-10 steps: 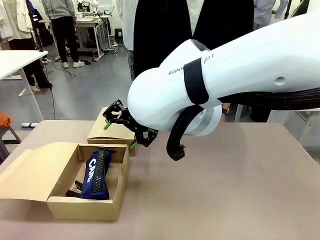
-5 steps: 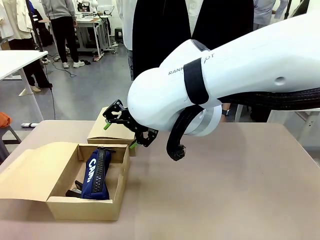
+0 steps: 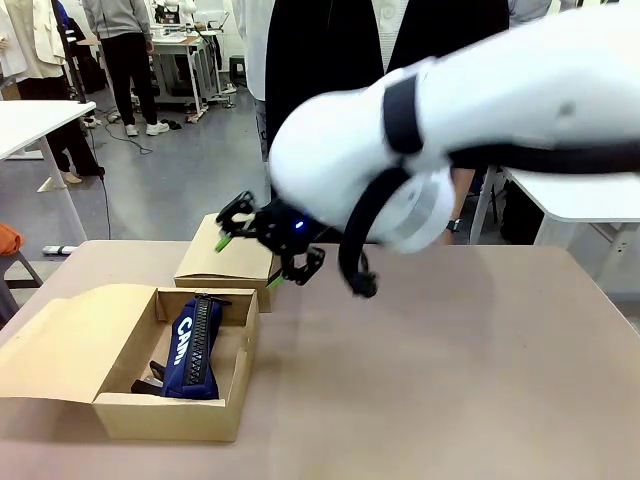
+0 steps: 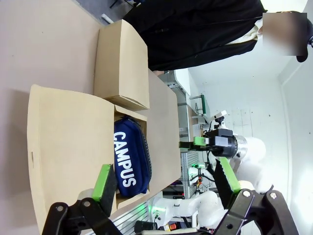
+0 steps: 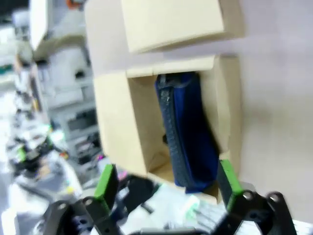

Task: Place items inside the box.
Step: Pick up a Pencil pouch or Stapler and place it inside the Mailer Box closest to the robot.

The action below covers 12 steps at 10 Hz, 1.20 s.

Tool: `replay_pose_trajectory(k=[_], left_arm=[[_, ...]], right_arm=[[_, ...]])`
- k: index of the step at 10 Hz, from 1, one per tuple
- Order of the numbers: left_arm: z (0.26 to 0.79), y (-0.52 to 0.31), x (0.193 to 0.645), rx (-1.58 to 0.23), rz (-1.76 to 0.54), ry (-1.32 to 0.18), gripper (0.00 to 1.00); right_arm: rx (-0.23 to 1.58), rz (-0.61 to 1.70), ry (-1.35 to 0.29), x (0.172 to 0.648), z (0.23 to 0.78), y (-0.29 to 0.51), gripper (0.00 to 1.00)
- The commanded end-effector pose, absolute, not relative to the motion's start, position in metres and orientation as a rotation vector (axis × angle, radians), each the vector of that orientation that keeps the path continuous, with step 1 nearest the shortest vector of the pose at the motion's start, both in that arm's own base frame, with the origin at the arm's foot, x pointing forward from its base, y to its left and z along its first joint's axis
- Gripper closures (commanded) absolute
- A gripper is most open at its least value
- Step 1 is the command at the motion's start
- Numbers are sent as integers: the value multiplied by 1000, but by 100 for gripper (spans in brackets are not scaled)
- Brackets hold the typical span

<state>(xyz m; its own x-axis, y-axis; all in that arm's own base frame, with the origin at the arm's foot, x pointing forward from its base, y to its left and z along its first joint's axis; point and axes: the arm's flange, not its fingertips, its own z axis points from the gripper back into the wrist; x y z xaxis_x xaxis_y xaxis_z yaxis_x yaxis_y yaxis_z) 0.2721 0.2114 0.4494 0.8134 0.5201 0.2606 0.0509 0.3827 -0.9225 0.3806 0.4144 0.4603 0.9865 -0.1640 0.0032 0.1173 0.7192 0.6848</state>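
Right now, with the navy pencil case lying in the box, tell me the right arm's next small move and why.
Probably draw the right gripper up and back from the open box. Its jaws are open and empty above the box's far rim, and the navy pencil case lies inside, released. Nothing else to pick shows on the table, so clearing the box looks sensible.

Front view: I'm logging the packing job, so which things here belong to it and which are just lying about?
Belonging to the job:
- open cardboard box
- navy "CAMPUS" pencil case inside it
- a small dark item beside the case, too hidden to name
- right gripper, jaws open, above the table

Lying about:
- closed cardboard box behind
- table
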Motion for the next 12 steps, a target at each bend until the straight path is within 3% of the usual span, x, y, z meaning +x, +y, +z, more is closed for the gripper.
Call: replay_pose_trajectory(k=[1,3,4,6,7,10,11,12], left_arm=[[449,209,271,-1170,309,-595,0],[449,209,271,-1170,309,-595,0],[449,209,271,-1170,309,-595,0],[449,209,271,-1170,309,-595,0],[449,209,271,-1170,309,-595,0],[449,209,271,-1170,309,-595,0],[449,209,271,-1170,309,-595,0],[449,209,271,-1170,309,-595,0]], right_arm=[[836,-79,90,392,461,289,0],[930,-51,175,373,446,184,0],[981,43,132,355,434,132,0],[1283,-64,-23,317,399,31,0],[1403,-145,-97,295,372,-1,0],[1448,-231,-192,260,324,-7,0],[1299,-320,-159,277,326,26,0],[1431,-266,-154,349,361,-77,0]])
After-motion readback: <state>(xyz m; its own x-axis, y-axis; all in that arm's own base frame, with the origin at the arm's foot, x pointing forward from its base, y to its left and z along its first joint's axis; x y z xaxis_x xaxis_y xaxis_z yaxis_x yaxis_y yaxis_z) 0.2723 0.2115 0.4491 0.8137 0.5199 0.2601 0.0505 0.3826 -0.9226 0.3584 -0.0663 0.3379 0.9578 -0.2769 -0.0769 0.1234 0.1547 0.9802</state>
